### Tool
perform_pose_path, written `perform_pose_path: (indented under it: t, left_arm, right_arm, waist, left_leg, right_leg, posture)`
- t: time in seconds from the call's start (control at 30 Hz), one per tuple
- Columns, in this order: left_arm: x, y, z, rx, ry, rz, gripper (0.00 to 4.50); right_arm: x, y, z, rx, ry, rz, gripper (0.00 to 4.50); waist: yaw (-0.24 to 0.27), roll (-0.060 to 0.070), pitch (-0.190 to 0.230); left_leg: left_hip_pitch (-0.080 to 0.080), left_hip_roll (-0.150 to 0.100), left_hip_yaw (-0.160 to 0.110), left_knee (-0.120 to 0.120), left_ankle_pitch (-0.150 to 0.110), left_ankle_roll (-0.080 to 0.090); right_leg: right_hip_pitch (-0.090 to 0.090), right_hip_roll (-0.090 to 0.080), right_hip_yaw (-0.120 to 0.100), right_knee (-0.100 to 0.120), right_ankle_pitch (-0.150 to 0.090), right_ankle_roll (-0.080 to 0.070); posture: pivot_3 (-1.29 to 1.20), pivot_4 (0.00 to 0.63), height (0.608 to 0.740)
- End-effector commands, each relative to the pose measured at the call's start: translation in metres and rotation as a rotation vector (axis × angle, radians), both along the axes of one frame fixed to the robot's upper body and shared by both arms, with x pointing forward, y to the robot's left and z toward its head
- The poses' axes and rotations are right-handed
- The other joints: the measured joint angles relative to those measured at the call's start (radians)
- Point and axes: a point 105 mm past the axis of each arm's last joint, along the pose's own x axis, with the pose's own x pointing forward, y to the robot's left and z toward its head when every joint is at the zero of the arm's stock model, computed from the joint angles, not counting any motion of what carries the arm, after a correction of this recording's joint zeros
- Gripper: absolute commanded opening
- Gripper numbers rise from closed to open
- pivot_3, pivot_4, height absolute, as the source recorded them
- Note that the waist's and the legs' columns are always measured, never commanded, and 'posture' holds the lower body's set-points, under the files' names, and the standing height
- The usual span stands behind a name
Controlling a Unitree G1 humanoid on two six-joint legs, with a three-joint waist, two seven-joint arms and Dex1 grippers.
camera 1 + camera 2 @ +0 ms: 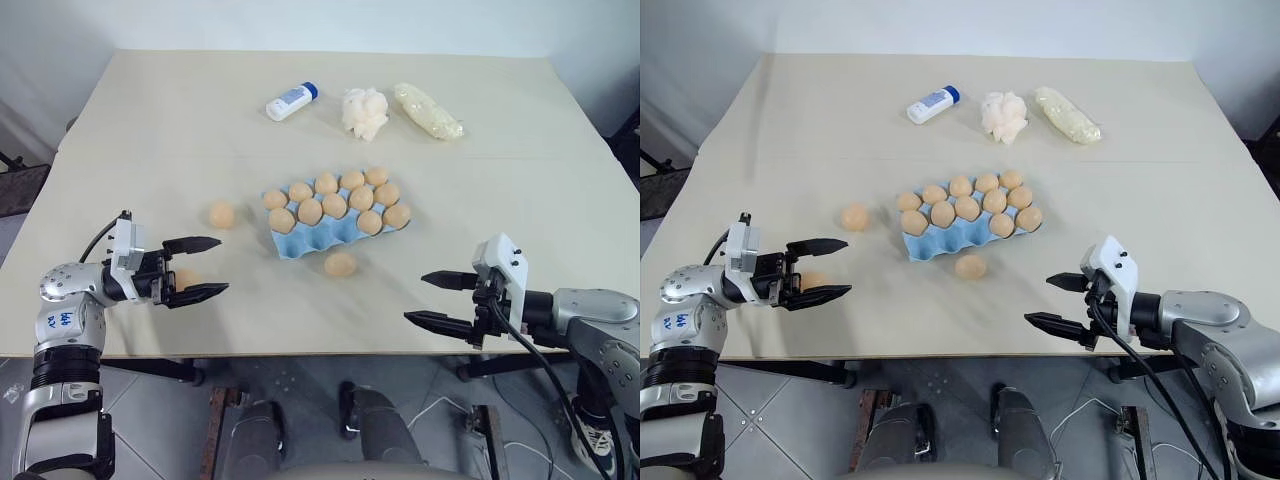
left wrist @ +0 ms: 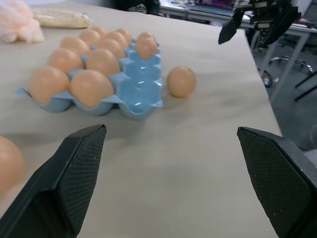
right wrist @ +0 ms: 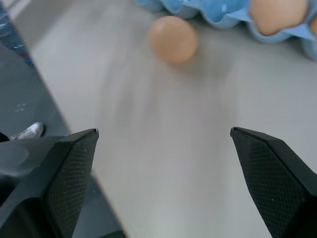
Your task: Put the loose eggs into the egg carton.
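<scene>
- On the pale beige worktop point(image 1: 150, 120), the light blue moulded egg carton point(image 1: 335, 232) sits mid-table, three near-left cups empty.
- One smooth tan-brown egg point(image 1: 340, 264) lies just near of it; another point(image 1: 221, 214) left.
- Right tool point(image 1: 438, 299) and left tool point(image 1: 194, 268) both gape empty; a third egg point(image 1: 185, 277) sits on the worktop beneath the left tool.

We see a light blue moulded egg carton point(image 1: 333, 229) mid-table holding twelve tan-brown eggs, its near-left cups empty; loose tan oval eggs point(image 1: 340, 264) lie beside it.

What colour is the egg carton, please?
Light blue; the egg carton shows best in the left wrist view.
</scene>
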Motion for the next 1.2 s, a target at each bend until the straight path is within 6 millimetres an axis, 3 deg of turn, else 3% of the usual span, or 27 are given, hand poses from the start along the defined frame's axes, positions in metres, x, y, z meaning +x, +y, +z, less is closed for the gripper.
perform_pose_path:
  t: [0.03,0.23,0.37,0.57,0.97,1.07,1.2]
  left_arm:
    - [-0.002,0.006,0.006,0.005,-0.026,0.004,4.5]
    - [-0.005,0.007,0.01,-0.02,-0.04,0.012,4.5]
    - [-0.009,0.005,0.012,-0.03,-0.049,0.007,4.5]
    - [-0.014,0.004,0.012,-0.033,-0.053,0.015,4.5]
    - [-0.018,0.005,0.012,-0.04,-0.057,0.049,4.5]
    - [-0.017,0.003,0.012,-0.049,-0.063,0.054,4.5]
    - [-0.017,0.001,0.011,-0.054,-0.064,0.052,4.5]
  right_arm:
    - [-0.005,0.008,0.01,0.006,-0.092,0.057,4.47]
    - [0.017,0.022,-0.002,0.034,-0.085,0.034,4.47]
    - [0.038,0.05,-0.011,0.026,-0.1,0.055,4.47]
    - [0.064,0.086,-0.009,0.018,-0.137,0.07,4.47]
    - [0.07,0.105,-0.02,-0.054,-0.128,0.112,4.47]
    - [0.072,0.107,-0.022,-0.054,-0.133,0.1,3.9]
    - [0.072,0.106,-0.02,-0.038,-0.138,0.081,2.54]
  waist:
    - [0.004,0.0,0.0]
    - [0.0,0.0,0.0]
    - [-0.001,0.0,0.0]
    - [0.001,0.0,0.0]
    - [0.002,0.0,0.0]
    - [-0.001,0.0,0.0]
    - [0.001,0.0,0.0]
  left_leg:
    - [0.0,0.001,0.0,0.001,0.0,0.0]
    - [0.0,0.001,0.0,0.001,0.0,0.0]
    - [0.0,0.002,0.0,0.002,0.0,0.0]
    - [-0.001,0.003,0.0,0.002,0.0,-0.001]
    - [-0.001,0.003,0.0,0.003,-0.001,-0.002]
    - [-0.001,0.003,0.0,0.003,-0.001,-0.002]
    - [-0.001,0.003,0.0,0.003,-0.001,-0.002]
  right_leg:
    - [0.0,0.0,0.0,0.0,0.0,0.0]
    - [0.0,0.0,0.0,-0.001,0.0,-0.001]
    - [0.0,0.001,0.0,0.001,0.0,-0.002]
    - [-0.002,0.001,0.0,0.005,0.0,-0.003]
    - [-0.002,0.0,-0.002,0.006,0.0,-0.003]
    - [-0.002,0.0,-0.002,0.007,0.0,-0.003]
    - [-0.002,0.0,-0.002,0.007,0.0,-0.003]
  posture:
    - [0.0,0.15,0.74]
    - [0.0,0.15,0.74]
    - [0.0,0.15,0.74]
    - [0.0,0.15,0.74]
    - [0.0,0.15,0.74]
    - [0.0,0.15,0.74]
    - [0.0,0.15,0.74]
